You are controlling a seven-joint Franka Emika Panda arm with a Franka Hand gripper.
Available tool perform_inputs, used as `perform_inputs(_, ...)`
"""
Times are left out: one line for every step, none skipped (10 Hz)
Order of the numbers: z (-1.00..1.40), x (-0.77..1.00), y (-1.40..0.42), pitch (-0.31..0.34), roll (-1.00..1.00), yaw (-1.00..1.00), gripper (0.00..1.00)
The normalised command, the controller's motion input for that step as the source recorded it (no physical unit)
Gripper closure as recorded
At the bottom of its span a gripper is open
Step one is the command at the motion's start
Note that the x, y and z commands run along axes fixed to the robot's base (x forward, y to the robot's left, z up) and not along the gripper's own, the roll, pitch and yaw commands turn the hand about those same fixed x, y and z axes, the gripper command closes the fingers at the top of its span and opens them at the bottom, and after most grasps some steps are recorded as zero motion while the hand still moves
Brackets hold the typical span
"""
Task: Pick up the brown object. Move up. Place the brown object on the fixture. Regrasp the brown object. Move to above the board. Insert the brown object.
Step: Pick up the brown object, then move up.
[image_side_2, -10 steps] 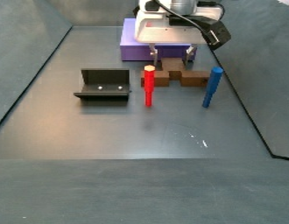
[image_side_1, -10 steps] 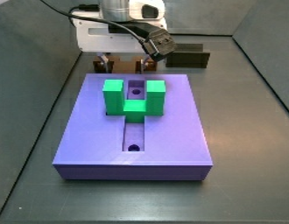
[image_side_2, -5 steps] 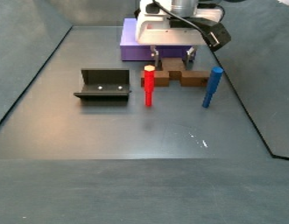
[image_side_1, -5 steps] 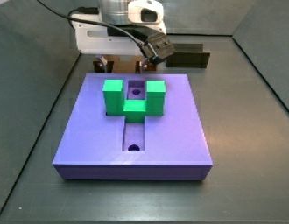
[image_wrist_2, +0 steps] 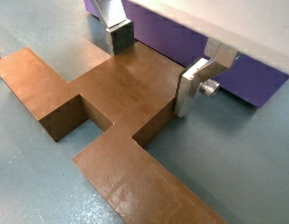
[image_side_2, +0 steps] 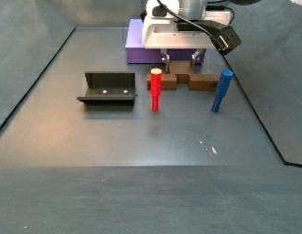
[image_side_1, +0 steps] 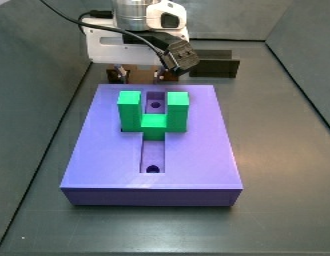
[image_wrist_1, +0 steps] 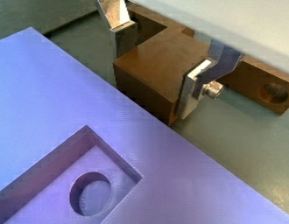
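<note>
The brown object (image_wrist_2: 112,96) is a tan-brown bar with a flat middle block jutting toward the board. It lies on the floor against the end of the purple board (image_side_1: 181,150). A round hole (image_wrist_1: 273,90) shows near one end. My gripper (image_wrist_2: 157,59) is closing and low over it, with one silver finger (image_wrist_2: 117,35) and the other finger (image_wrist_2: 196,83) on either side of the jutting middle; it also shows in a wrist view (image_wrist_1: 158,59) and in both side views (image_side_2: 180,64) (image_side_1: 141,70). The dark fixture (image_side_2: 104,90) stands apart on the floor. A green U-shaped block (image_side_1: 152,112) sits on the board.
A red peg (image_side_2: 155,90) and a blue peg (image_side_2: 222,91) stand upright just in front of the brown object, one at each end. The board's slot with a round hole (image_wrist_1: 92,191) lies close to the gripper. Grey walls surround the floor.
My gripper has come down slightly over the brown object's middle. The brown object, the board and the pegs have not moved.
</note>
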Motion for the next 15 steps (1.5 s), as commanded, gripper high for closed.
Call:
perform_inputs(0.00, 0.00, 0.00, 0.000, 0.00, 0.00, 1.00)
perform_inputs(0.00, 0.00, 0.00, 0.000, 0.00, 0.00, 1.00)
perform_inputs(0.00, 0.00, 0.00, 0.000, 0.00, 0.00, 1.00)
perform_inputs(0.00, 0.00, 0.00, 0.000, 0.00, 0.00, 1.00)
perform_inputs(0.00, 0.00, 0.00, 0.000, 0.00, 0.00, 1.00)
perform_inputs(0.00, 0.00, 0.00, 0.000, 0.00, 0.00, 1.00)
perform_inputs(0.00, 0.00, 0.00, 0.000, 0.00, 0.00, 1.00)
perform_inputs(0.00, 0.00, 0.00, 0.000, 0.00, 0.00, 1.00)
perform_inputs(0.00, 0.00, 0.00, 0.000, 0.00, 0.00, 1.00)
perform_inputs(0.00, 0.00, 0.00, 0.000, 0.00, 0.00, 1.00)
perform_inputs(0.00, 0.00, 0.00, 0.000, 0.00, 0.00, 1.00)
perform_inputs(0.00, 0.00, 0.00, 0.000, 0.00, 0.00, 1.00)
perform_inputs(0.00, 0.00, 0.00, 0.000, 0.00, 0.00, 1.00)
perform_inputs(0.83, 0.00, 0.00, 0.000, 0.00, 0.00, 1.00)
perform_inputs(0.81, -0.05, 0.06, 0.020, 0.01, -0.05, 1.00)
